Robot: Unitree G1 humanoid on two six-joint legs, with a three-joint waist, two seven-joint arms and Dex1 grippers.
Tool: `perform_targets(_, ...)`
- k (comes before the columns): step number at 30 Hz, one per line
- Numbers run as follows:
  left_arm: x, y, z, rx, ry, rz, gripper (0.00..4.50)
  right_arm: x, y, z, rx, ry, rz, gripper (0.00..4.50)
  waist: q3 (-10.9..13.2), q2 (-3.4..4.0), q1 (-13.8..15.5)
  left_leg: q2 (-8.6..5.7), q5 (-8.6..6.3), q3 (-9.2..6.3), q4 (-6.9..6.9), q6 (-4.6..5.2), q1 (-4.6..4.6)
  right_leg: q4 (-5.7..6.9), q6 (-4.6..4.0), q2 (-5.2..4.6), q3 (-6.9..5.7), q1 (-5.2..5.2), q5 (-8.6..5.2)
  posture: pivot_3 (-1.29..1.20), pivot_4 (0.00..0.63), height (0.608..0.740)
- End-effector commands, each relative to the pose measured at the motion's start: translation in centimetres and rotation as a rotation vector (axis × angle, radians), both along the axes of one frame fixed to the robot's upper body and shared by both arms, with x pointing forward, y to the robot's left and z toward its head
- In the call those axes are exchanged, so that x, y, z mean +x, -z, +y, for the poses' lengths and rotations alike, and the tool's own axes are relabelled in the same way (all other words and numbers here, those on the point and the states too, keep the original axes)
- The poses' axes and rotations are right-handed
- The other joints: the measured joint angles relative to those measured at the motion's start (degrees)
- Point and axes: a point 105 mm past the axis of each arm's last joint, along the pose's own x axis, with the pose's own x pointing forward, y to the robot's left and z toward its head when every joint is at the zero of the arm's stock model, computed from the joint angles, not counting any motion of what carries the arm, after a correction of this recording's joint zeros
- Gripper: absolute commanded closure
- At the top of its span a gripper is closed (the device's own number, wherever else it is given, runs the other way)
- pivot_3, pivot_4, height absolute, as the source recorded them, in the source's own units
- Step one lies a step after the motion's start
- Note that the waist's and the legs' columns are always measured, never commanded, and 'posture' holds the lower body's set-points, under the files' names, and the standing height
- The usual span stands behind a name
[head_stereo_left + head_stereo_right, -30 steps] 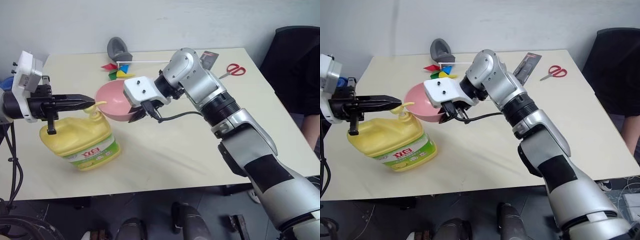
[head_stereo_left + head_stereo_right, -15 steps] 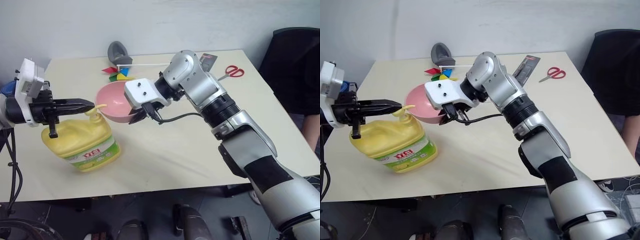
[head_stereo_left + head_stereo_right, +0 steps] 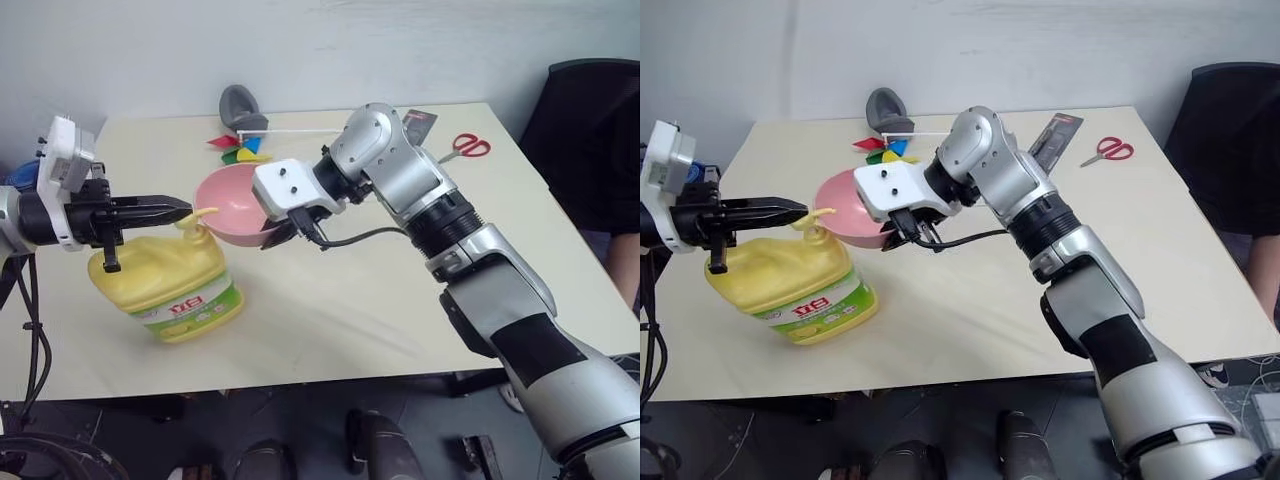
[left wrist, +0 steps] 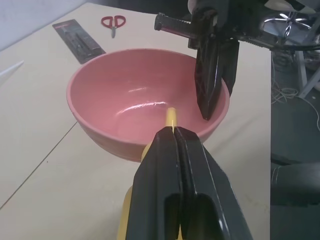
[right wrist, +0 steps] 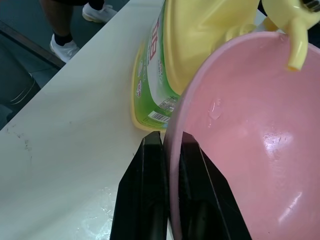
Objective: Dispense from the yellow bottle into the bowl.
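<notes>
Your yellow bottle [image 3: 165, 283] stands upright on the table [image 3: 400, 300] near its left front corner, label facing you, with its pump nozzle [image 3: 200, 214] pointing toward the bowl [image 3: 228, 205]. Your left gripper [image 3: 178, 209] reaches in level from the left with its two black fingers pressed together, holding nothing between them; their tips rest right over the top of the pump head, and in the left wrist view the yellow spout tip [image 4: 171, 116] pokes out just past the closed fingers [image 4: 175, 180], over the bowl's rim. Your right gripper [image 5: 165, 150] is clamped on the bowl: the right wrist view shows one finger [image 5: 145, 190] outside the pink wall and the other inside, pinching the rim on the side away from the bottle. The bowl is held just beside the bottle, tipped a little toward it, so the spout hangs above its near edge. Behind the bowl lie a coloured pinwheel [image 3: 238, 149] and a grey object [image 3: 238, 103]; red scissors [image 3: 466, 143] and a dark flat package [image 3: 420, 121] sit well apart at the far right of the table.
</notes>
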Motion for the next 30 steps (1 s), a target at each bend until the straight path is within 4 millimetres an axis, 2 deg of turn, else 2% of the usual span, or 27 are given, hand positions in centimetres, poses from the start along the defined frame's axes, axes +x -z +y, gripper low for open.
perform_targets(1, -1.0, -1.8, -0.4, -0.019, 0.017, 0.006, 4.3, -1.3, -1.5, -0.5, 0.021, -0.059, -0.02, 4.5, 0.0, -0.1, 0.0, 0.01, 0.0, -0.02, 0.02, 0.0, -0.08, -0.01, 0.0, 0.0, -0.02, -0.05, 0.0, 0.0, 0.15, 0.74)
perform_targets(4, -2.1, -3.6, -0.6, -0.007, 0.035, -0.038, 3.66, -1.5, -1.6, -1.9, 0.037, -0.036, -0.011, 4.5, 0.1, -0.29, 0.0, 0.02, 0.0, -0.13, 0.07, 0.0, -0.41, -0.05, 0.0, 0.0, -0.1, -0.29, 0.0, 0.0, 0.15, 0.74)
perform_targets(8, -3.7, -6.0, -0.7, -0.013, 0.049, -0.092, 2.45, -0.9, 0.0, -5.5, 0.047, 0.072, 0.023, 4.5, 0.1, -0.49, 0.3, -0.02, 0.02, -0.2, 0.19, 0.03, -1.12, -0.04, 0.02, -0.01, -0.17, -0.97, 0.01, 0.0, 0.15, 0.74)
perform_targets(11, -5.6, -7.4, -0.7, 0.018, 0.076, -0.107, 1.57, 0.1, 2.7, -8.8, 0.039, 0.21, 0.052, 4.5, 0.1, -0.55, 0.3, -0.05, 0.01, -0.19, 0.2, 0.03, -1.2, -0.08, 0.02, 0.0, -0.2, -1.02, 0.01, 0.0, 0.15, 0.74)
perform_targets(16, -7.9, -8.1, -0.9, 0.119, 0.102, -0.103, 0.14, 1.7, 8.4, -13.7, -0.001, 0.42, 0.049, 4.5, 0.1, -0.68, 0.1, -0.08, 0.01, -0.1, 0.19, 0.03, -1.14, -0.1, 0.03, 0.07, -0.2, -1.02, 0.01, 0.0, 0.15, 0.74)
perform_targets(20, -9.3, -8.2, -1.2, 0.164, 0.123, -0.084, 0.07, 3.2, 12.4, -16.2, -0.01, 0.559, 0.005, 4.5, 0.2, -0.7, 0.0, -0.11, 0.06, 0.09, 0.18, -0.06, -0.95, 0.02, 0.02, 0.18, -0.13, -1.0, 0.01, 0.0, 0.15, 0.74)
perform_targets(22, -9.8, -8.0, -1.3, 0.184, 0.133, -0.071, 0.07, 3.7, 14.2, -16.8, -0.008, 0.601, -0.017, 4.5, 0.2, -0.7, -0.1, -0.1, 0.08, 0.11, 0.17, -0.09, -0.92, 0.02, 0.0, 0.21, -0.06, -1.01, 0.0, 0.0, 0.15, 0.74)
perform_targets(27, -10.1, -7.6, -1.5, 0.183, 0.14, -0.063, 0.07, 4.4, 15.5, -16.9, 0.017, 0.627, -0.064, 4.5, 0.1, -0.73, -0.1, -0.08, 0.09, 0.14, 0.14, -0.11, -0.82, 0.03, -0.01, 0.23, 0.08, -0.93, -0.01, 0.0, 0.15, 0.74)
perform_targets(30, -10.0, -7.2, -1.4, 0.187, 0.138, -0.055, 0.0, 4.7, 15.6, -17.0, 0.031, 0.638, -0.063, 3.61, 0.1, -0.72, -0.1, -0.08, 0.09, 0.12, 0.14, -0.11, -0.78, 0.03, -0.01, 0.23, 0.12, -0.88, -0.01, 0.0, 0.15, 0.74)
